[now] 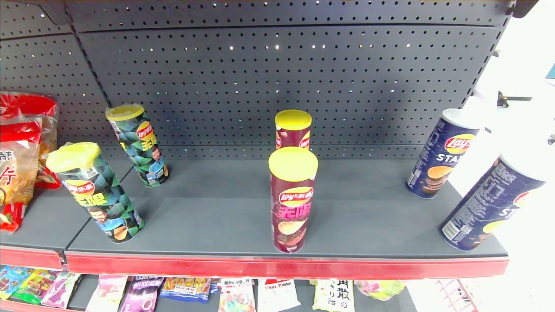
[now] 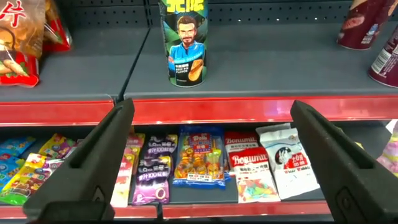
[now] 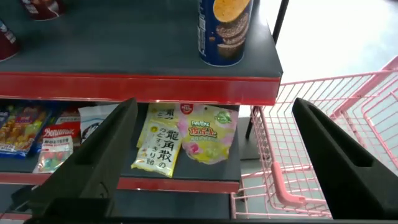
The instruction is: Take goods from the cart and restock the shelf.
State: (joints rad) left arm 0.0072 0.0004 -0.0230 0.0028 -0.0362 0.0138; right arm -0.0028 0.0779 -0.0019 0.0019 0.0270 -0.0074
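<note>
Pink wire cart (image 3: 323, 124) first — spotted it low down, just past the right end of the grey shelf (image 1: 217, 208). Could see partly into it; caught the rim and some side bars, but no goods in the part in view. Counted six chip cans standing on the shelf: front green can (image 1: 97, 195) and rear green can (image 1: 138, 145) on the left, front maroon can (image 1: 292, 203) with the rear maroon can (image 1: 293, 130) right behind it in the middle, rear navy can (image 1: 438, 156) and front navy can (image 1: 485, 208) on the right. Found the left gripper (image 2: 212, 109) spread wide with nothing between its fingers, hanging before the red shelf edge (image 2: 261, 111) near the front green can. Same story for the right gripper (image 3: 214, 102) — spread, empty, near the shelf's right end beside the cart. Read that as the fetch step: probably needed a turn toward the cart, a reach down for a fresh item, then a bare patch between the can groups. Lost half the front navy can to glare and the frame edge. Could make out the small packets (image 2: 199, 162) on the lower shelf, though.
</note>
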